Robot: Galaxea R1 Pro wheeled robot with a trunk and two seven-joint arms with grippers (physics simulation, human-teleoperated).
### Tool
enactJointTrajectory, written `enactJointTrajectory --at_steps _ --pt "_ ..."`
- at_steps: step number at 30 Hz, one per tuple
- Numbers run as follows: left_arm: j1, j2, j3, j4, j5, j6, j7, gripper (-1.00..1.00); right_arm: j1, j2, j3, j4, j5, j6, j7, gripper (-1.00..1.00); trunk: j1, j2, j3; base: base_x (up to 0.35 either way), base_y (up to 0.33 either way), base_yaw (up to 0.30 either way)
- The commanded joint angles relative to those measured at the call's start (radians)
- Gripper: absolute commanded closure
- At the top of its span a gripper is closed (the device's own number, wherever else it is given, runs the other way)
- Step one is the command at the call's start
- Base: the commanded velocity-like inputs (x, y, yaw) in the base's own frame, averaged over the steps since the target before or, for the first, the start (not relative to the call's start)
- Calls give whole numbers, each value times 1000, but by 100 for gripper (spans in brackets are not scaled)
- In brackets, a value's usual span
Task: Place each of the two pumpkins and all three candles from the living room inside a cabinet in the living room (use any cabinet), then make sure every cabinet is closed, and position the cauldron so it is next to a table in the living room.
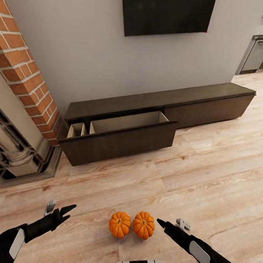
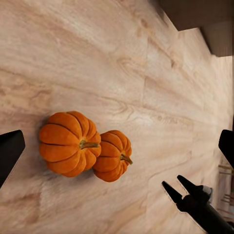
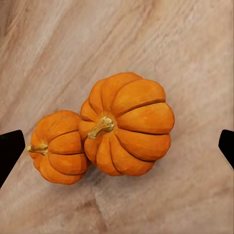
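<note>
Two pumpkins on the floor, near the robot's base, side by side with a narrow gap between them: left pumpkin (image 1: 120, 224), right pumpkin (image 1: 143, 224). Both upright, stems up.

Right end effector (image 1: 161, 222) just right of the right pumpkin, low; its wrist view looks straight down on that pumpkin with fingertips at the frame edges, so spread wide, holding nothing. Left end effector (image 1: 68, 211) hangs further off to the left, fingers parted, empty.

Cabinet (image 1: 157, 107) along the far wall, well apart from the pumpkins. Its left drawer (image 1: 120, 141) is pulled out, pale inside, nothing visible in it; right front shut.

Risks, as I judge them:
- Pumpkins nearly touch. Closing on one likely nudges the other, which may roll off across the smooth floor.
- Ribbed, rounded skin: an off-centre pinch could squirt it out.
- A finger coming down between them has only a narrow gap to enter.
- Fireplace (image 1: 16, 145) stands close by the open drawer; left arm may clip it on approach.
</note>
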Motion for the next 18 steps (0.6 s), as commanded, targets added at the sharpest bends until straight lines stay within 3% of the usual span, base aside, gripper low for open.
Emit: enactJointTrajectory --at_steps 1,8,18 --pt "0 6 1 0 3 6 -7 -100 0 -1 -2 -6 -4 10 -4 -100 0 0 -1 0 0 0" --pt "0 6 -5 5 11 6 -46 -100 -12 -1 26 14 -28 -19 24 -100 0 0 -1 0 99 0" --pt "0 6 -8 8 11 6 -102 -100 -13 -1 29 16 -30 -24 26 -100 0 0 -1 0 168 0"
